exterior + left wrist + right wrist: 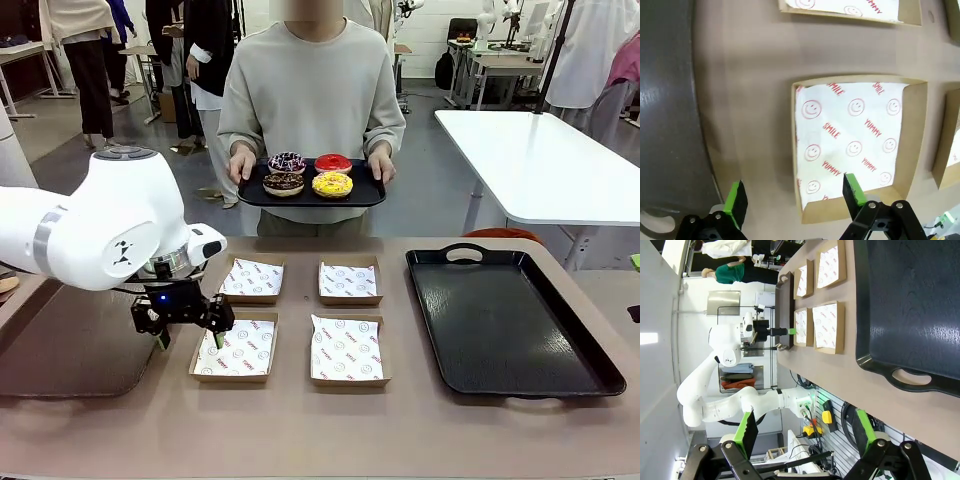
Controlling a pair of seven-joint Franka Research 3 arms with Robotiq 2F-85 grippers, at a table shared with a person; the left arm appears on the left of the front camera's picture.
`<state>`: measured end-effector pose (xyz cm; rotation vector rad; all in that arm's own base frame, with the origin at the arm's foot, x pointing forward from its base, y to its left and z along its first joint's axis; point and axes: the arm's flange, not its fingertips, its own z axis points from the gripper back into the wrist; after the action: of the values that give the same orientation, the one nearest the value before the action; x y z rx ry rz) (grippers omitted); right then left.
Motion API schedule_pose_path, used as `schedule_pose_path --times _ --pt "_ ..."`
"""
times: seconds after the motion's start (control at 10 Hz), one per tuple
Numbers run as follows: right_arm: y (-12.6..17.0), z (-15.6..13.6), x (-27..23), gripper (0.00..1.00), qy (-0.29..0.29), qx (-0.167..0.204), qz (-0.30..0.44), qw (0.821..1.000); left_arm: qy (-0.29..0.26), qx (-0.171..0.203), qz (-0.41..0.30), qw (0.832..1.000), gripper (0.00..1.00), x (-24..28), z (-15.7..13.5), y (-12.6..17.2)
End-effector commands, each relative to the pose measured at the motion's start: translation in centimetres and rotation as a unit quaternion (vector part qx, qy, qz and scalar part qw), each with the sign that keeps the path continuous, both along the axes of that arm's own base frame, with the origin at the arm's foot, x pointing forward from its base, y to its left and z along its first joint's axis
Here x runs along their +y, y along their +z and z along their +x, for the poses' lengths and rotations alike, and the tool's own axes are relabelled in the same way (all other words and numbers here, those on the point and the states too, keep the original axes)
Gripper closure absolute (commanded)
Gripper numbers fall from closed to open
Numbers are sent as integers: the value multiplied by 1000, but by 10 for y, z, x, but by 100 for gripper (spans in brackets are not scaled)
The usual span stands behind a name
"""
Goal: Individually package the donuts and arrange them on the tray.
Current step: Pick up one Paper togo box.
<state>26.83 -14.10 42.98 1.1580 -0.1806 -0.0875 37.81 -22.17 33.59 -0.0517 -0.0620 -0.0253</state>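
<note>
Four donuts lie on a small black tray (372,190) that a person holds in both hands at the far side: purple-glazed (287,161), red (333,162), chocolate (283,183) and yellow (332,184). A large black tray (510,320) rests bare on the table's right part and also shows in the right wrist view (910,305). My left gripper (190,340) hangs open over the left rim of the near-left box (235,349); the left gripper (795,197) straddles that box's edge (910,135). My right gripper (806,432) is open with nothing in it, beyond the table's edge.
Four paper-lined brown boxes stand in a square mid-table: far-left (251,279), far-right (349,281), near-right (347,349) and the near-left one. A dark brown tray (60,345) lies at the table's left. A white table (540,160) stands behind on the right.
</note>
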Motion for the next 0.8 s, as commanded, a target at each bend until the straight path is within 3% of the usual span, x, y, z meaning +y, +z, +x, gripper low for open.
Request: schedule_pose_path --times 0.0,0.7 --pt "1 1 1 0 -1 -4 5 1000 13 -12 -2 1000 0 -8 3 10" --pt "1 1 1 0 -1 -4 5 1000 0 0 0 1000 0 0 0 0"
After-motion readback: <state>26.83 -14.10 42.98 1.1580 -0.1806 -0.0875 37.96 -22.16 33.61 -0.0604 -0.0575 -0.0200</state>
